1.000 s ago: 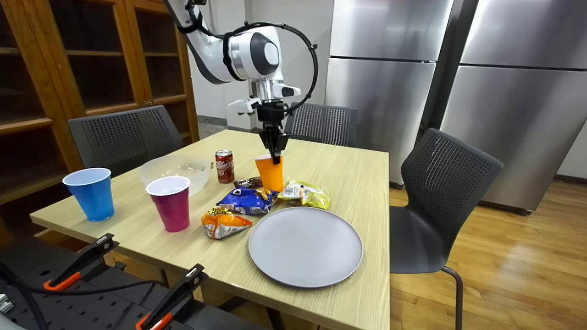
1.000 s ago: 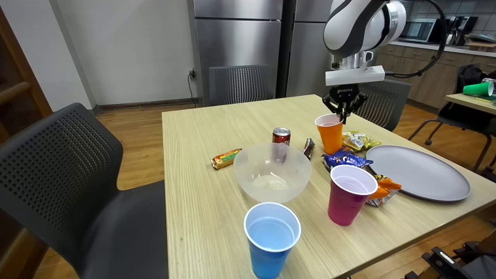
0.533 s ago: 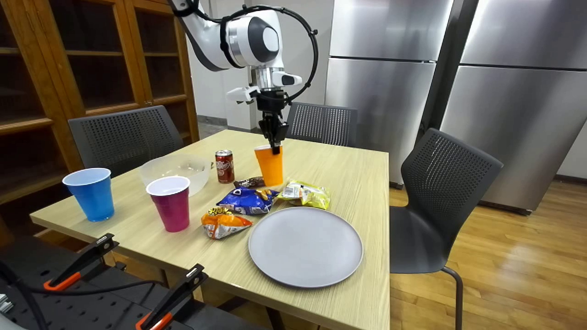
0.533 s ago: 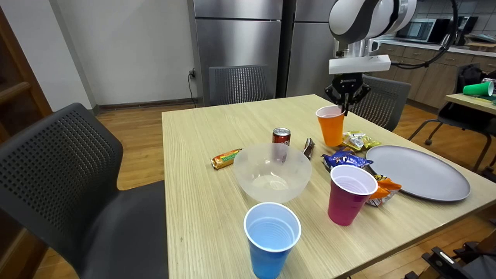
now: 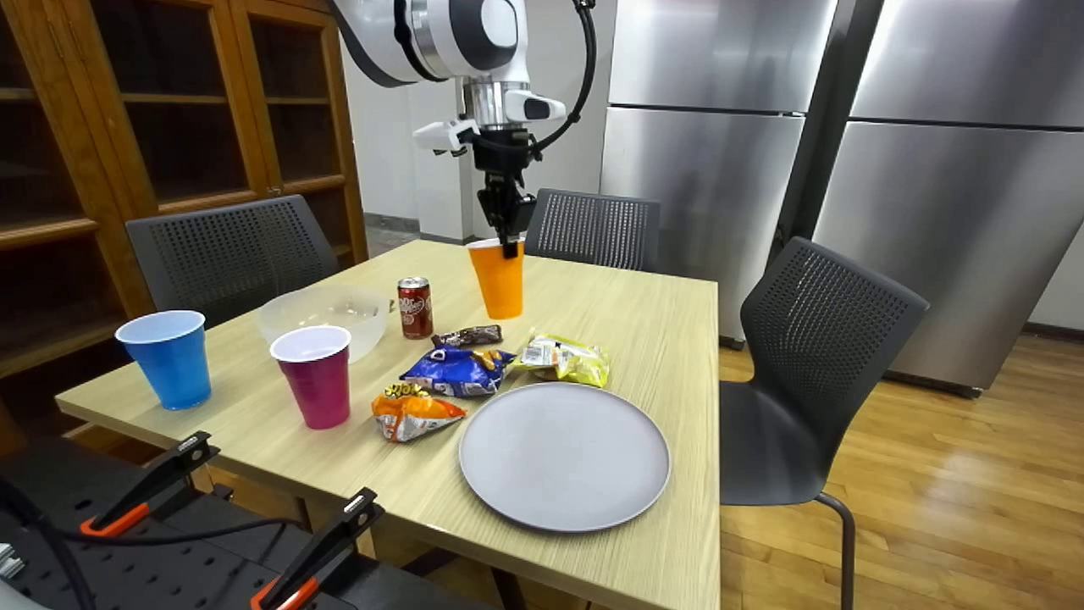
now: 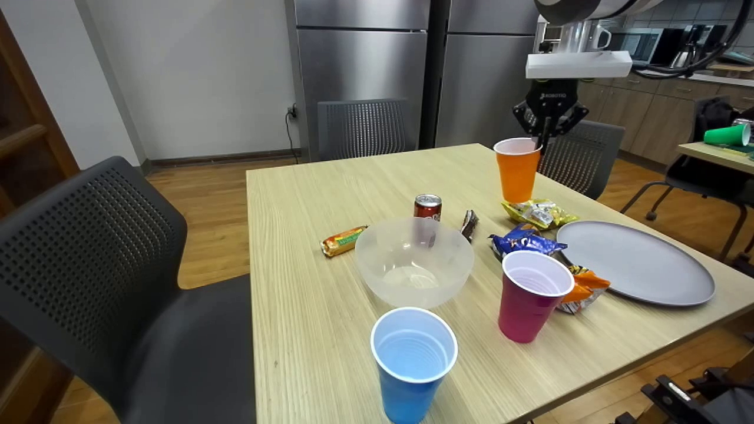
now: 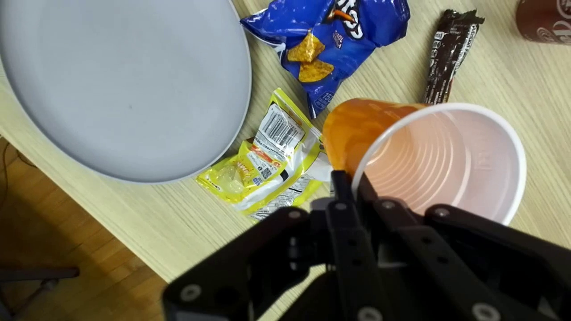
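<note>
An orange cup (image 5: pixel 500 284) with a white inside hangs nearly upright from my gripper (image 5: pixel 510 249), which is shut on its rim. In the wrist view the gripper (image 7: pixel 353 180) has one finger inside the cup (image 7: pixel 446 156) and one outside. The cup's base looks raised off the table. Close by lie a yellow snack bag (image 7: pixel 272 160), a blue chip bag (image 7: pixel 330 44) and a brown-wrapped bar (image 7: pixel 450 55). In an exterior view the cup (image 6: pixel 517 174) appears just behind the yellow bag (image 6: pixel 541 214), overlapping it slightly.
Nearer the front of the table are a grey plate (image 5: pixel 565 457), an orange chip bag (image 5: pixel 415 415), a magenta cup (image 5: pixel 318 381) and a blue cup (image 5: pixel 169 360). A clear bowl (image 6: pixel 412 265), a soda can (image 6: pixel 427 207) and a yellow-wrapped bar (image 6: pixel 343 241) stand to the side. Chairs surround the table.
The arm has risen with the orange cup, which moved upward and, in an exterior view, also to the right. The brown-wrapped bar is now fully uncovered. Other items stayed put.
</note>
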Available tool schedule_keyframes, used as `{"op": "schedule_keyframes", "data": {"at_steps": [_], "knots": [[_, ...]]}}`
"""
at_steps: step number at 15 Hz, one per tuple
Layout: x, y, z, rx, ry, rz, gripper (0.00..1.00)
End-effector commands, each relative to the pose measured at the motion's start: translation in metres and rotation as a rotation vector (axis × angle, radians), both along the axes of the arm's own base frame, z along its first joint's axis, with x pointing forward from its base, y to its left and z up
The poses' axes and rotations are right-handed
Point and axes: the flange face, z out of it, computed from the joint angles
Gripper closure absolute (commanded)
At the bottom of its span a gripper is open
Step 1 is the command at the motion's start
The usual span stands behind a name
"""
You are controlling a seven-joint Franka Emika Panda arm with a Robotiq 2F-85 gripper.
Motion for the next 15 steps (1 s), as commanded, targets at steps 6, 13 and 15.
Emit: {"op": "schedule_keyframes", "data": {"at_steps": [6, 13, 15], "knots": [[-0.058, -0.053, 0.030, 0.049, -0.036, -0.061, 0.99], [-0.094, -0.108, 0.014, 0.038, 0.009, -0.180, 0.99], [-0.104, -0.126, 0.006, 0.032, 0.027, -0.226, 0.99]]}}
